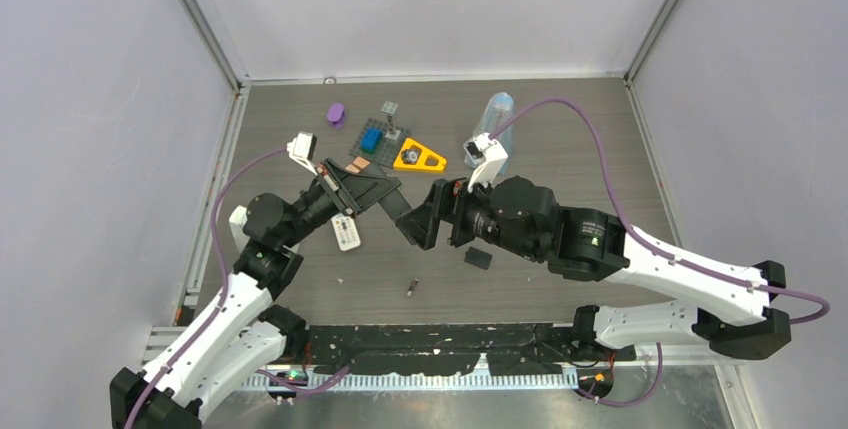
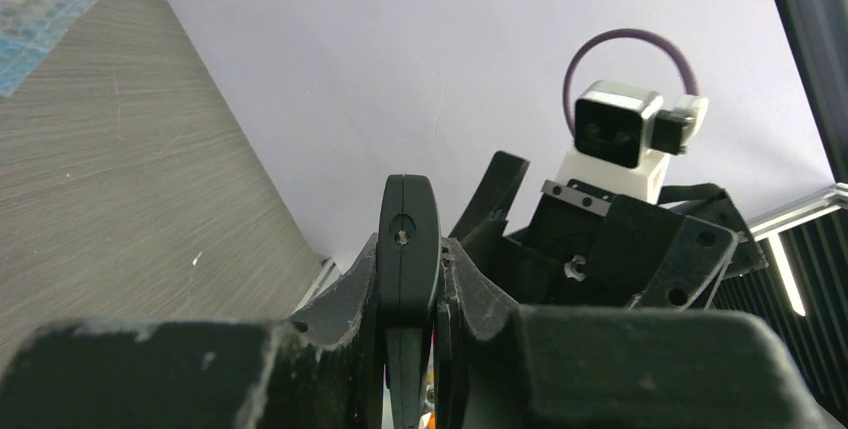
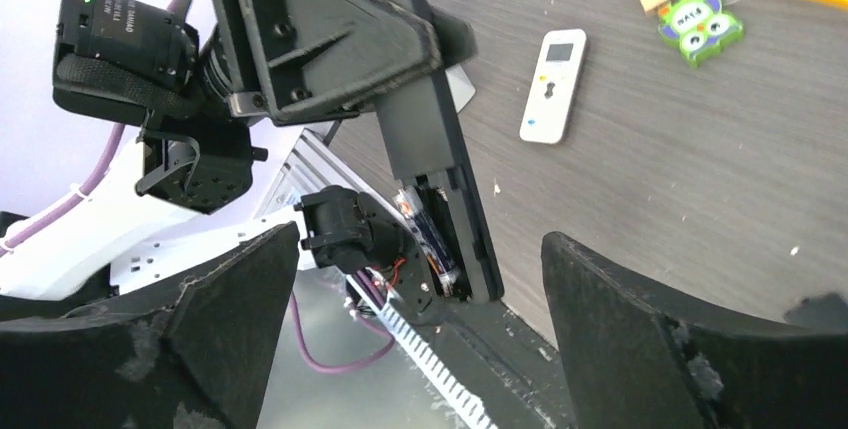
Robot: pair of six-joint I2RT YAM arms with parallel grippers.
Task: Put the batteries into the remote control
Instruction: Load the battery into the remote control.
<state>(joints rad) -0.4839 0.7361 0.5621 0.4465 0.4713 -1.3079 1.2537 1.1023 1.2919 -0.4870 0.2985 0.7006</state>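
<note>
Step in hand: seating cells in the bay, I judge. Left gripper (image 3: 410, 44) is clenched on the black remote (image 3: 425, 139), holding it in the air above and just right of the white remote (image 3: 553, 86), with the open bay at its far end from the grip. Batteries (image 3: 428, 234) with orange wrap lie inside that bay; the count is unclear. Since the cells sit in the black one, I take that as the remote being loaded. The white remote lies flat on the table, screen up, untouched.

Right gripper (image 3: 420, 249) is released, jaws wide and nothing between them, facing the bay end, right of the white remote.

A loose battery (image 1: 411, 287) lies on the table, near-right of the white remote and apart from it. A small black piece (image 1: 479, 258) lies further right, maybe the bay cover; can't tell.

Next move, my guess: the right arm moves further left onto the bay end of the black remote, leaving the loose battery on the table. The left arm needs to hold the bay steady and facing the right arm.
</note>
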